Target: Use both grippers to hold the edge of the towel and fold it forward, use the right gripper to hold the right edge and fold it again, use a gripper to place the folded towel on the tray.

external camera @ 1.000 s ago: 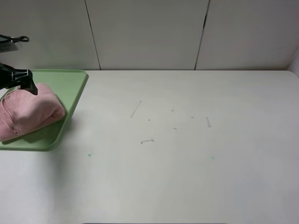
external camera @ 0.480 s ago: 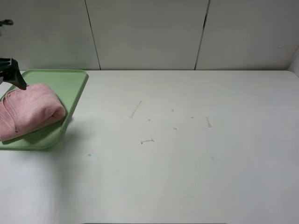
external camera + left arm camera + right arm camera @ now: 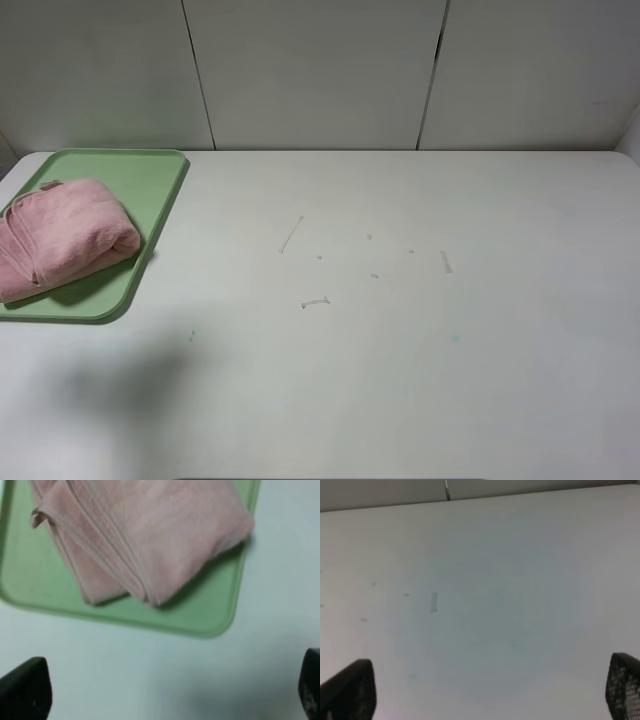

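Observation:
The folded pink towel (image 3: 62, 236) lies on the green tray (image 3: 150, 185) at the far left of the table. Neither arm shows in the exterior high view. In the left wrist view the towel (image 3: 150, 535) rests on the tray (image 3: 210, 615), and my left gripper (image 3: 167, 692) is open and empty above the white table just off the tray's edge, its two dark fingertips (image 3: 27, 690) wide apart. In the right wrist view my right gripper (image 3: 485, 690) is open and empty over bare table.
The white table (image 3: 400, 330) bears a few small scuff marks (image 3: 315, 302) near its middle. A panelled wall (image 3: 320, 70) stands along the back edge. Several scuff marks show in the right wrist view.
My left gripper has drawn back from the towel and tray and left the exterior high view at the left edge. The towel stays on the tray.

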Tool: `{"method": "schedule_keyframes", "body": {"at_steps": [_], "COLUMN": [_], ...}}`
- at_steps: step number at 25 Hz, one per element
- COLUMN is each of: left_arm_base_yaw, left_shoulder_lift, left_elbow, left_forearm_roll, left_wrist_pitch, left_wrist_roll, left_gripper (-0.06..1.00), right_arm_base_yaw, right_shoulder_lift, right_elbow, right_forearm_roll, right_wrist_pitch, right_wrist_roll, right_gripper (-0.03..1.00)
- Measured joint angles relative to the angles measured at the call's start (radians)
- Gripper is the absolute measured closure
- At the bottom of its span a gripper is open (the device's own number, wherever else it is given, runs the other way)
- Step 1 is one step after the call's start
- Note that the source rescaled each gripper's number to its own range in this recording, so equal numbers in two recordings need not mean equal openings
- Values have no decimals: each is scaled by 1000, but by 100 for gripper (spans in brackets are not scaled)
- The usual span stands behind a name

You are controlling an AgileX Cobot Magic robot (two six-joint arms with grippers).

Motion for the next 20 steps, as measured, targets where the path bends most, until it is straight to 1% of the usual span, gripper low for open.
{"method": "schedule_keyframes", "body": {"at_steps": [9,14,17,20], "left_arm_base_yaw": [0,0,0,0], "left_shoulder_lift": [-340,-540,-651,-748], "left_elbow": [0,7,27,66], "left_forearm_roll": [0,0,-2,-34], "left_wrist_pitch": [232,240,241,241], "left_wrist_roll": [16,31,83,120], "left_gripper": [-5,-5,-5,-5], "right_arm_base_yaw": [0,0,0,0], "right_shoulder_lift": [0,0,0,0], "right_elbow": [0,0,0,0], "right_forearm_roll": [0,0,0,0], "right_wrist_pitch": [0,0,0,0], "right_wrist_roll": [0,0,0,0], "right_gripper": [-3,-3,-3,-3]}}
